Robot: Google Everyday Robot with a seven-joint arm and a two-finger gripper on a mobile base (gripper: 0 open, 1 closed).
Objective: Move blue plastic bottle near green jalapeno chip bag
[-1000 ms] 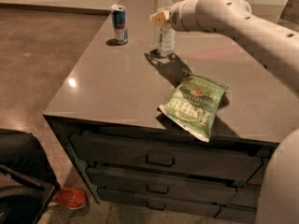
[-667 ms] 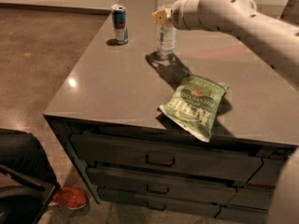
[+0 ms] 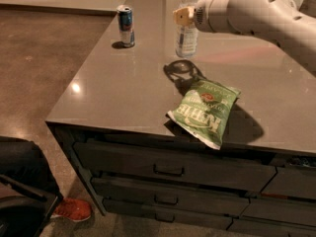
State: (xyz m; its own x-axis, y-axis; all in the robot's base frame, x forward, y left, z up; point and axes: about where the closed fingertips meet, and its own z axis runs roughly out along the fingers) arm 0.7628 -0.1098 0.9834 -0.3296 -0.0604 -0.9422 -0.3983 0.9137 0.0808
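Your gripper [image 3: 187, 15] is up at the far end of the grey table [image 3: 123, 93]. Its fingers are closed around the blue plastic bottle [image 3: 186, 41], just under the white cap. The bottle stands up straight. The green jalapeno chip bag [image 3: 205, 110] lies flat near the front edge of the table, well apart from the bottle. A blue and silver drink can [image 3: 126, 25] stands to the left of the bottle. Under the table top you see drawers [image 3: 168, 169].
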